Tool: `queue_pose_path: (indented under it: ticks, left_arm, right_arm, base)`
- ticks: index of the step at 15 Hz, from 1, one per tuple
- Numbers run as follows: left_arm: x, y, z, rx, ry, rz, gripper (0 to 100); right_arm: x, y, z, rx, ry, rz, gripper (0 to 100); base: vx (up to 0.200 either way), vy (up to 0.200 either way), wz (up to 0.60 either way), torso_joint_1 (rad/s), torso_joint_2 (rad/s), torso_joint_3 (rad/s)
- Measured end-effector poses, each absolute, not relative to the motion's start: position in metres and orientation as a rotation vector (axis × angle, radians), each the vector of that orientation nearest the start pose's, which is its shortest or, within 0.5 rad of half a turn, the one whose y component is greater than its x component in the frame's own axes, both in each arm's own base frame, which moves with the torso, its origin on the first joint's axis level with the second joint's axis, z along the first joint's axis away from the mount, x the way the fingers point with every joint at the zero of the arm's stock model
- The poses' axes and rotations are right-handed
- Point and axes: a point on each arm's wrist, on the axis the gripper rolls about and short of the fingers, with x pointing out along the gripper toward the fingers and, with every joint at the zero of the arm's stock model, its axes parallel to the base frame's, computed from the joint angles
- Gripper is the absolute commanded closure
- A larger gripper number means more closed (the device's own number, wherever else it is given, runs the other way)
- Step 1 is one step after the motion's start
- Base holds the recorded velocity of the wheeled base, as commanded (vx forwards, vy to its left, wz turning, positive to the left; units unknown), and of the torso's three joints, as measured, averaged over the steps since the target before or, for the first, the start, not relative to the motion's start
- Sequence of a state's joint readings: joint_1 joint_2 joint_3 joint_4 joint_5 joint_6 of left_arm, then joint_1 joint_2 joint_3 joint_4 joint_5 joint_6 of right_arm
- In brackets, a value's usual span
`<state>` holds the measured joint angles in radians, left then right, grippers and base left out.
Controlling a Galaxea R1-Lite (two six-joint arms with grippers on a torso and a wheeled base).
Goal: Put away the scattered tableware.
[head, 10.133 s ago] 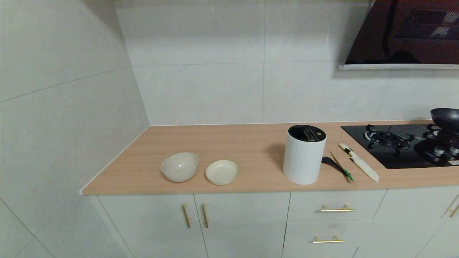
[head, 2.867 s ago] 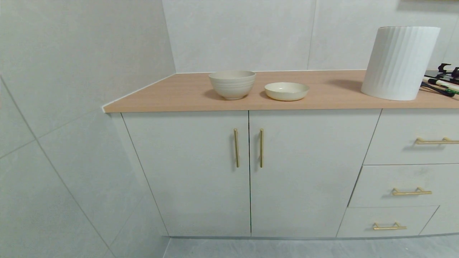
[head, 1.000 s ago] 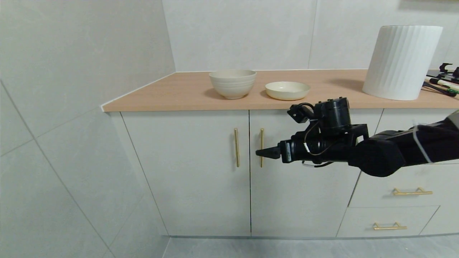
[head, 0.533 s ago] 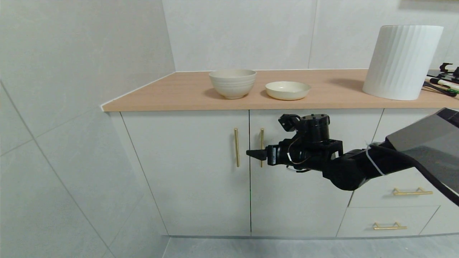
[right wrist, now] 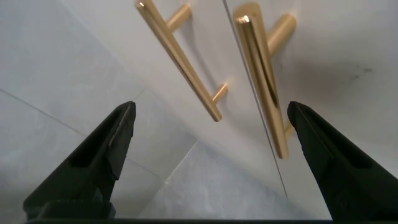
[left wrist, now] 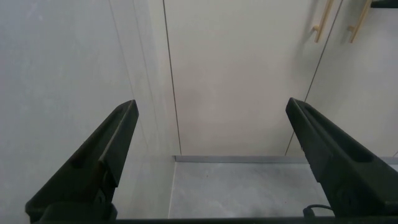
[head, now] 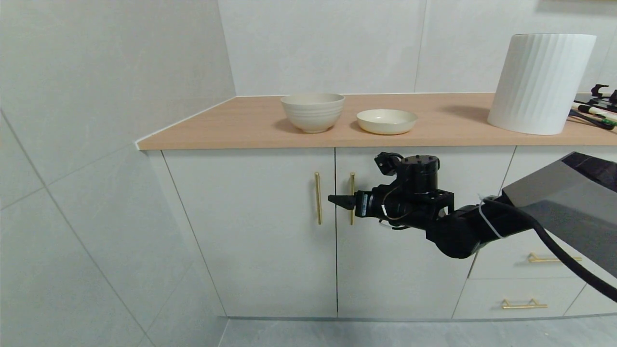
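While bowl (head: 313, 112) and plate (head: 386, 121) sit on the countertop (head: 231, 127), your right gripper (head: 340, 200), jaws spread, hovers at the seam between the cabinet doors (head: 260, 241); the right-door handle (right wrist: 261, 81), long axis vertical, lies just beyond it, slightly right.

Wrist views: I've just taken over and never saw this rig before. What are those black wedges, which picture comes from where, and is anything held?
This is a two-armed robot. The wide picture comes from its head camera. The other two come from a camera on each wrist, and the black wedges there are that arm's own fingers. The right gripper is open, holding nothing, just in front of the right-hand brass handle. The left gripper is open and empty too, pointing low at the cupboard. On the counter stand a bowl, a shallow dish and a ribbed white holder, with utensils beside it.
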<state>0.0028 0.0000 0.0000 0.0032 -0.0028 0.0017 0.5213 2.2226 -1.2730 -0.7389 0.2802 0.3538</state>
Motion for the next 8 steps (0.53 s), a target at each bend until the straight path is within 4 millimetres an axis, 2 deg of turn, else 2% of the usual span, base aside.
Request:
queue_pose_path:
  ticks: [8]
  left_arm:
    - [-0.023, 0.0, 0.075, 0.002, 0.003, 0.0, 0]
  right_arm:
    - [0.393, 0.234, 0.104, 0.342, 0.345, 0.742, 0]
  base:
    - [0.0, 0.0, 0.0, 0.0, 0.0, 0.0]
